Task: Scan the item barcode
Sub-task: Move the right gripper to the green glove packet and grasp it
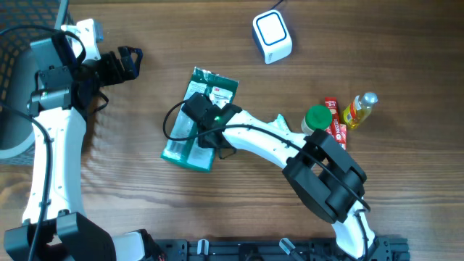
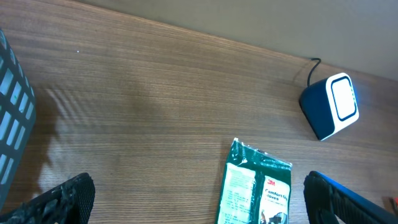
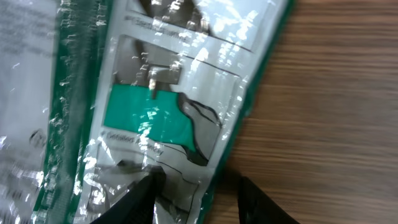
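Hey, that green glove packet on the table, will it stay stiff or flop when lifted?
Probably floppy: the glove packet is a flat, crinkled film pouch, so it would likely sag from a pinched edge. Its glossy, glaring film may slip. It looks light and lies flat, so rolling seems unlikely.

from overhead the right gripper covers the middle of the green and silver plastic glove packet, and its jaws are hidden under its own black body. the left wrist view cuts the packet off at the bottom edge. the right wrist view crops it on three sides, its print too blurred to read. the black mesh basket runs off the left edge. the green-lidded jar hides part of the flat red packet.
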